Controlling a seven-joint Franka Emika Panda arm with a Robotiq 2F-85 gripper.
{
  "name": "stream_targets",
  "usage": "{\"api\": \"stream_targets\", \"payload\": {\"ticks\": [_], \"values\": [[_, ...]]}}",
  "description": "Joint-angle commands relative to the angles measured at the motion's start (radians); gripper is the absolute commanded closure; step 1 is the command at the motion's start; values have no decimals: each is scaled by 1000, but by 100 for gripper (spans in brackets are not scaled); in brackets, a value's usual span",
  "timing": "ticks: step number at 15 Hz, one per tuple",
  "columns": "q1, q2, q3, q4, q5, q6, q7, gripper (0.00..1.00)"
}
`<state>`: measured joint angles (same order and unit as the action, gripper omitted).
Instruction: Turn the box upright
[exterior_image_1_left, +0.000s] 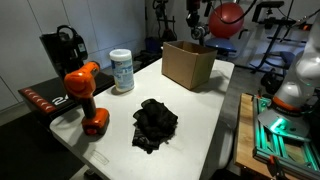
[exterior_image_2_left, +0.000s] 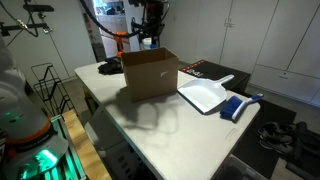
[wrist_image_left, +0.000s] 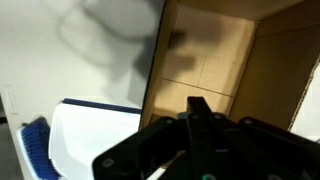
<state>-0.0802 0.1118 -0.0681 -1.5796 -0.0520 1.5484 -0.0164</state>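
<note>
The brown cardboard box (exterior_image_1_left: 188, 65) stands at the far end of the white table, and it also shows in an exterior view (exterior_image_2_left: 150, 75). Its open side faces up. In the wrist view I look down into its bare inside (wrist_image_left: 215, 60). My gripper (exterior_image_1_left: 198, 33) hangs just above the box's top, apart from it, as an exterior view also shows (exterior_image_2_left: 150, 40). In the wrist view its fingers (wrist_image_left: 198, 105) meet in one dark bar over the box's inside, shut, with nothing between them.
An orange drill (exterior_image_1_left: 85, 95), a white tub (exterior_image_1_left: 122, 70) and a black cloth (exterior_image_1_left: 155, 123) lie on the table on one side of the box. A white dustpan (exterior_image_2_left: 205, 95) and a blue brush (exterior_image_2_left: 238, 106) lie beside it on the other side.
</note>
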Motion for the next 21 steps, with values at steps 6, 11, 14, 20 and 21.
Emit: {"api": "stream_targets", "payload": {"ticks": [6, 11, 14, 20, 21], "values": [[-53, -79, -28, -149, 169, 39, -319, 53], [-59, -94, -42, -230, 155, 221, -299, 16], [-62, -106, -51, -284, 148, 320, -262, 0], [-69, -99, -61, -349, 172, 326, -208, 0], [-70, -97, -61, -358, 173, 326, -206, 15]]}}
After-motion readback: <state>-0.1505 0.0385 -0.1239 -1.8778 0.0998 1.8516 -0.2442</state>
